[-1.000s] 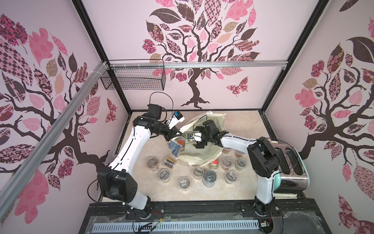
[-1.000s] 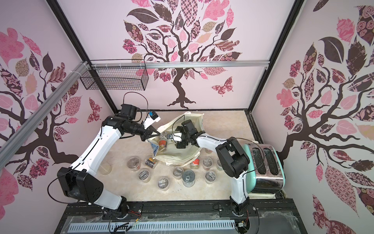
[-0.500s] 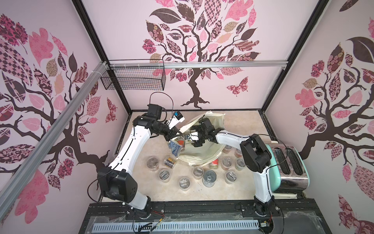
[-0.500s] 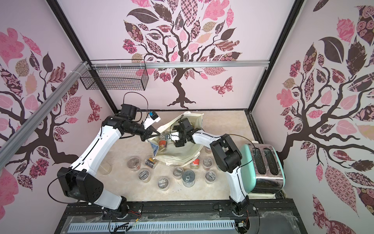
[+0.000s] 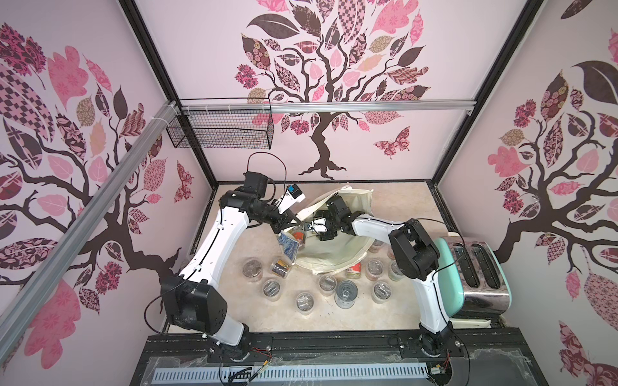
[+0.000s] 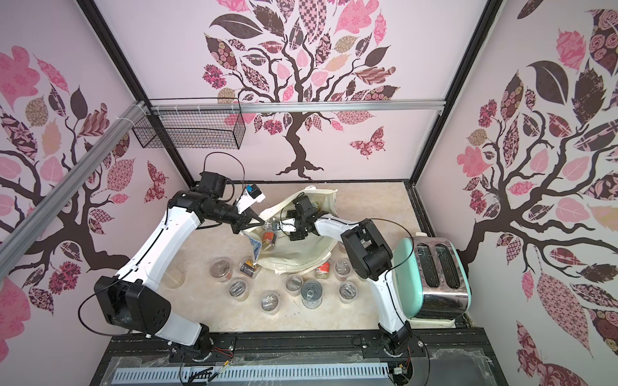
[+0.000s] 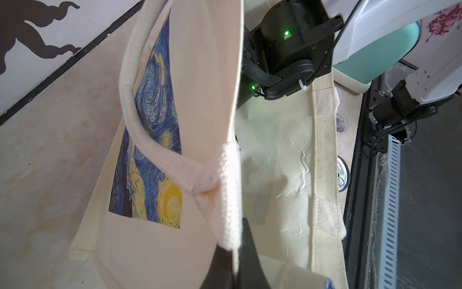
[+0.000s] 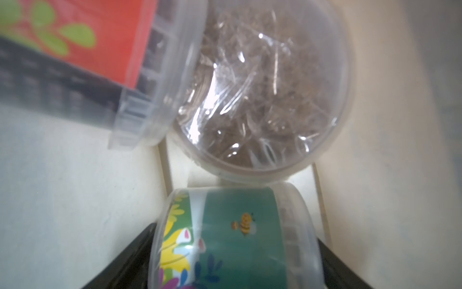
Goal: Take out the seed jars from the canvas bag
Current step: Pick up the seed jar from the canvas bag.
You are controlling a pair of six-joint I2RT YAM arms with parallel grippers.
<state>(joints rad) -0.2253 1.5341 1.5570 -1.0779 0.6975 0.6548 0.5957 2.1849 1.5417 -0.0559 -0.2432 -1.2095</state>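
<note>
We see the left gripper point(image 7: 233, 252) pinched shut on the raised rim of the canvas bag point(image 5: 334, 257). The right gripper point(image 5: 316, 230) is inside the bag, its fingers either side of a teal-labelled seed jar point(image 8: 237, 232); we cannot tell whether they clamp it. Other seed jars point(image 5: 305, 302) stand on the table point(image 5: 368, 317) beside the bag.

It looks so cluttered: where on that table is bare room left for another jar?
Free: the table strip between the seed jars and the front rail; the far corner between canvas bag and toaster. Crowded: just in front of the bag.
</note>
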